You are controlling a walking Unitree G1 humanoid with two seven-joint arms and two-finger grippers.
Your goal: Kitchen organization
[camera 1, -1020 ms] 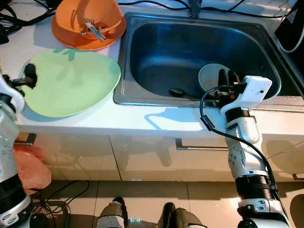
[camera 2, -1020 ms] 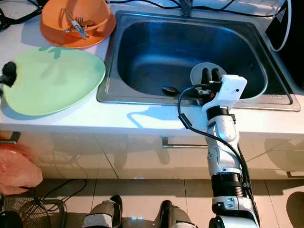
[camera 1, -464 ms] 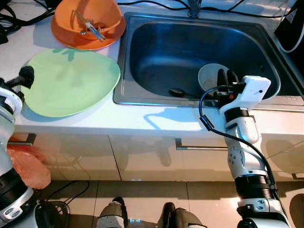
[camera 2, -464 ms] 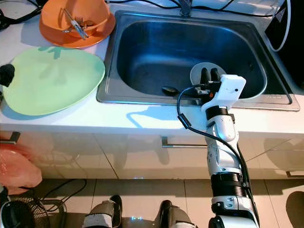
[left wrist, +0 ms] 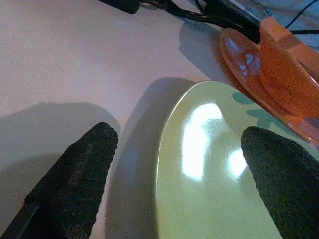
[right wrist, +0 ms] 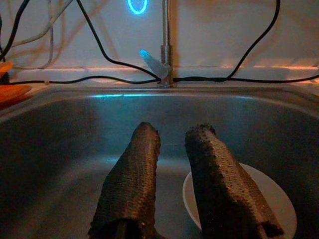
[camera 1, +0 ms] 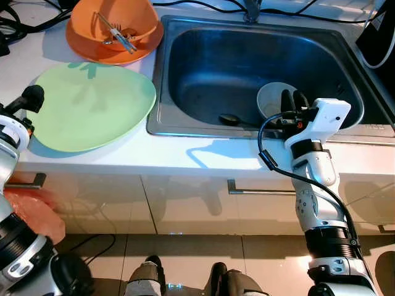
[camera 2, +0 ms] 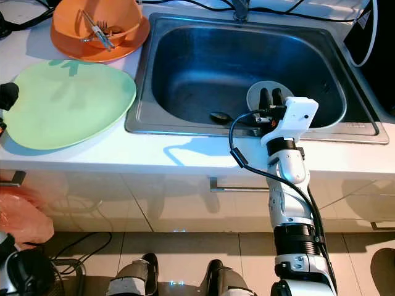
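At the far left of the white counter [camera 1: 185, 154], the left gripper [left wrist: 179, 164] hovers at the left rim of the green plate [camera 1: 92, 105], its two black fingers [left wrist: 75, 174] spread wide; the plate's edge lies between them in the left wrist view, touched by neither. The plate rests flat on the counter, just left of the steel sink [camera 1: 259, 61]. Beyond the plate, at the far side of the counter, sits an orange bowl [camera 1: 114, 24] on an orange plate [left wrist: 239, 55] (some metal cutlery [camera 1: 120, 34] lies inside the bowl). In the sink basin, at its near edge, is a small dark object [camera 1: 229, 118] that cannot be identified. Further right, a white bowl [camera 1: 271, 98] rests on the sink floor at the near right. The right gripper [right wrist: 172, 144] reaches over the sink's near rim, its fingers narrowly parted and holding nothing, poised just above the white bowl's near-left edge. Behind the sink stands the faucet [right wrist: 166, 45], with black cables [right wrist: 99, 55] along the wall.
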